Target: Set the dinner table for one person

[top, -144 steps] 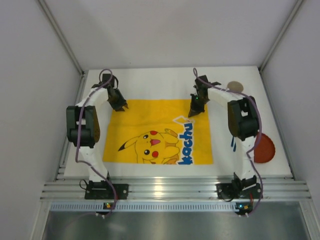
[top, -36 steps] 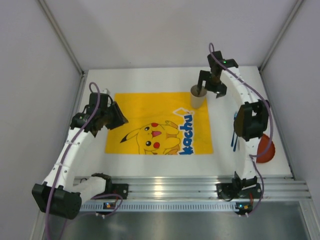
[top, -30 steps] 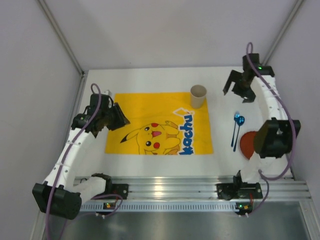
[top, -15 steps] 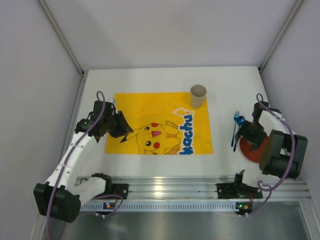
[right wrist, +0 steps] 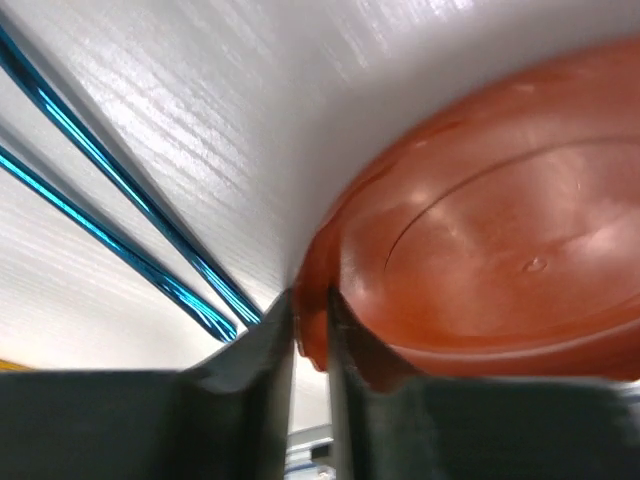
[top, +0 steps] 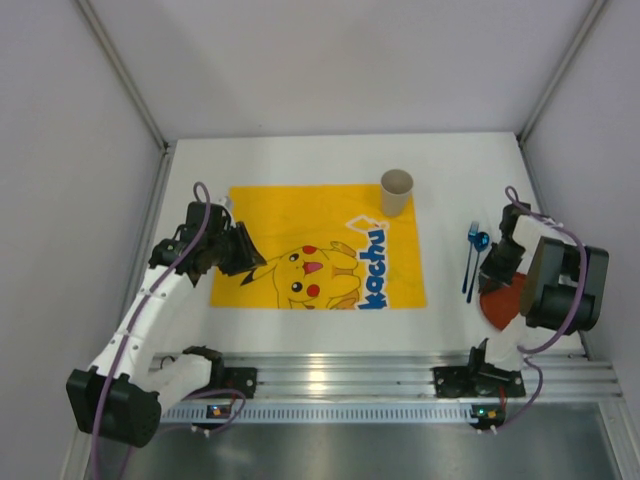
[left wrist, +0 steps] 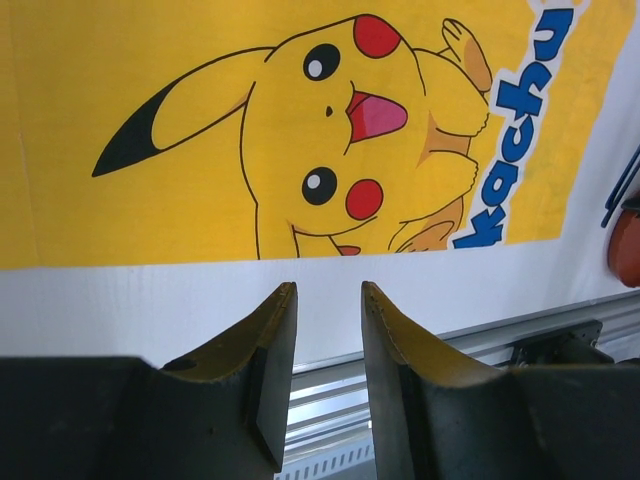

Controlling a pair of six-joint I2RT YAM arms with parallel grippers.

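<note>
Right pincer (right wrist: 310,305) pinches red plate (right wrist: 500,250) rim; dinner table (right wrist: 250,110) underneath.

i read only "kachu", blue letters (left wrist: 497,182) on the mat (left wrist: 120,60), ahead and right of my left fingers (left wrist: 275,350).

Cutlery (top: 470,266) beside plate (top: 500,304) on dinner table (top: 300,160)

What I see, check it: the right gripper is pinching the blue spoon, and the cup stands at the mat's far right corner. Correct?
One slip: the right gripper is pinching the rim of the red plate, not the spoon; the right wrist view shows this. The cup does stand at the mat's far right corner.
</note>
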